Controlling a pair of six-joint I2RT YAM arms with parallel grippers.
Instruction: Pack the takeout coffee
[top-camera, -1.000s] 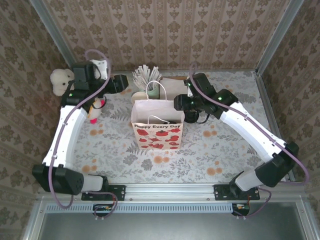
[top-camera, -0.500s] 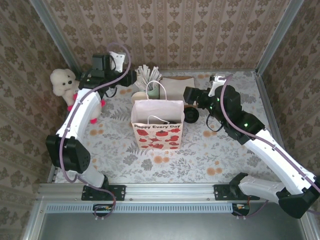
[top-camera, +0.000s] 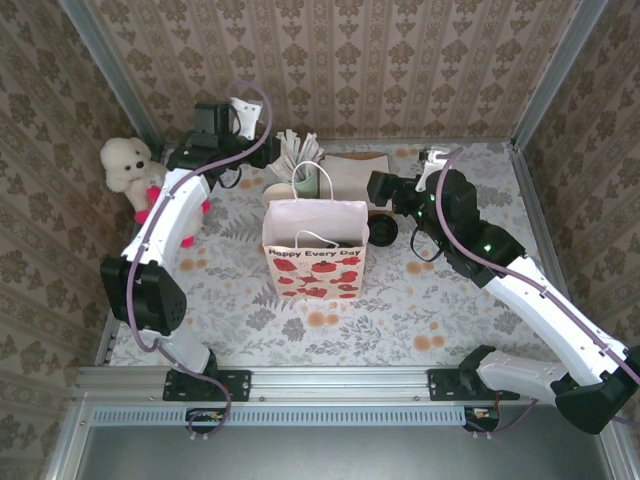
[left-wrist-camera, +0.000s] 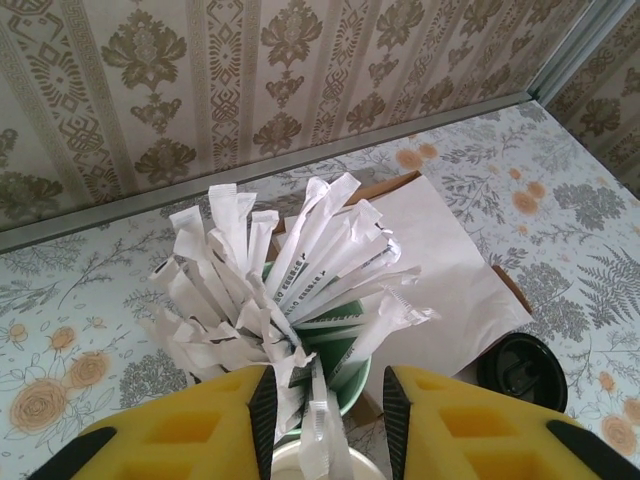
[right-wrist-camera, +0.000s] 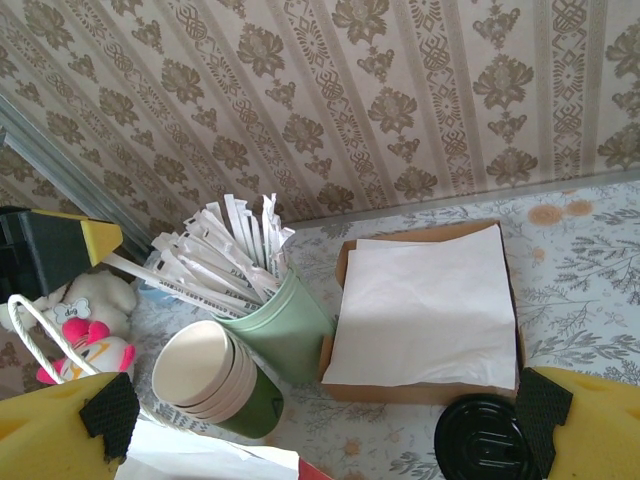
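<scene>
The takeout coffee seems to be the dark shape low inside the open mouth of the paper bag; it is too shadowed to be sure. There is one bag, standing upright mid-table, printed with red strawberries.

Just behind the bag stand one stack of cream-lined cups and one light green cup stuffed with many paper-wrapped sticks. Beside these lie one cardboard tray of white napkins and one flat black lid. One white plush toy sits at the far left wall.

The right gripper hangs behind and to the right of the bag's mouth, apart from the dark shape, its fingers spread wide with nothing held.

The left gripper is to the left of the green cup, farther from the bag. Its jaws are narrowed, with one wrapped stick in the gap. That stick is not pinched.
</scene>
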